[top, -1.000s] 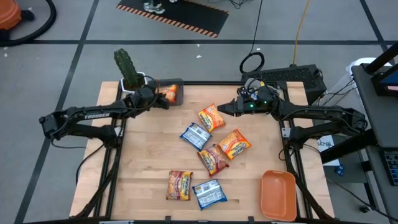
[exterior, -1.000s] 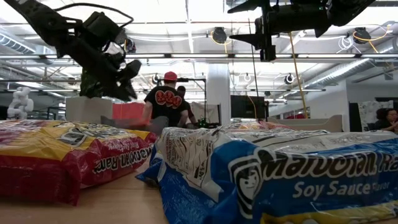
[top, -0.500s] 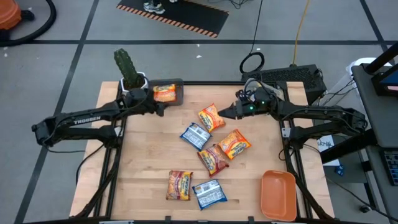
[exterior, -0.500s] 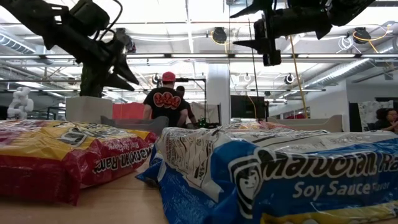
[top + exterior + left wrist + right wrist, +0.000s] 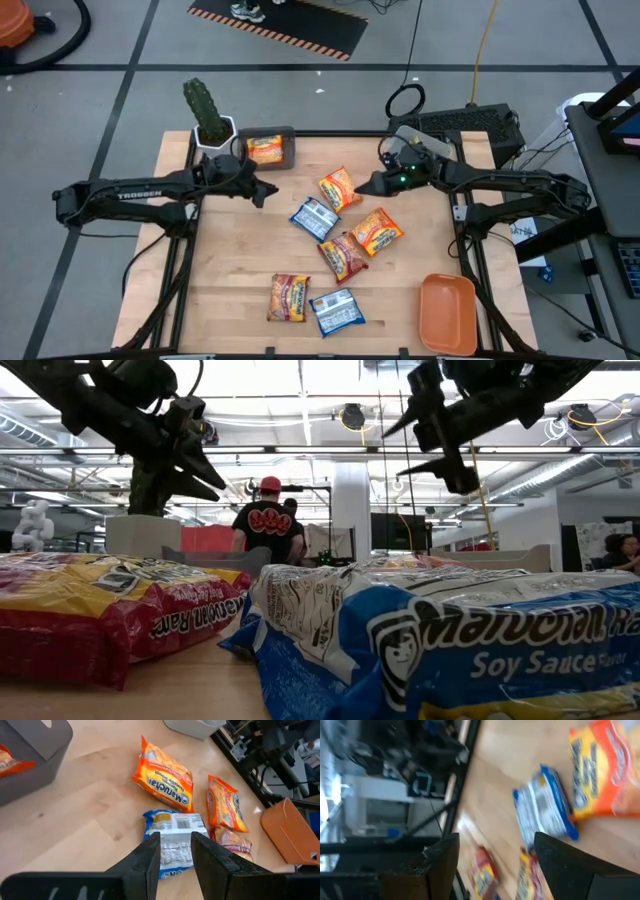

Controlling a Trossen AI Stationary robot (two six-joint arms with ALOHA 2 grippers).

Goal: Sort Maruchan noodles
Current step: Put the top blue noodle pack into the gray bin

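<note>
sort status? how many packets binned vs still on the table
Done: one orange packet lies in the grey bin. In hand: nothing; the left gripper and right gripper are open, hovering near the upper orange packet. Left: six packets loose on the table.

Seven noodle packets in total. Six lying loose on the counter point(image 5: 230, 270): two orange-yellow ones point(image 5: 340, 188) point(image 5: 377, 231), two blue-white ones point(image 5: 315, 217) point(image 5: 336, 311), two dark red-brown ones point(image 5: 343, 255) point(image 5: 289, 297). One more orange-yellow packet point(image 5: 264, 149) sitting inside the dark grey bin point(image 5: 286, 150) at the counter's far edge. One orange tray point(image 5: 447, 313) at the near right corner. One potted cactus point(image 5: 206, 110) beside the bin. Two arms, one pincer each: left pincer point(image 5: 270, 192), right pincer point(image 5: 362, 188)
</note>
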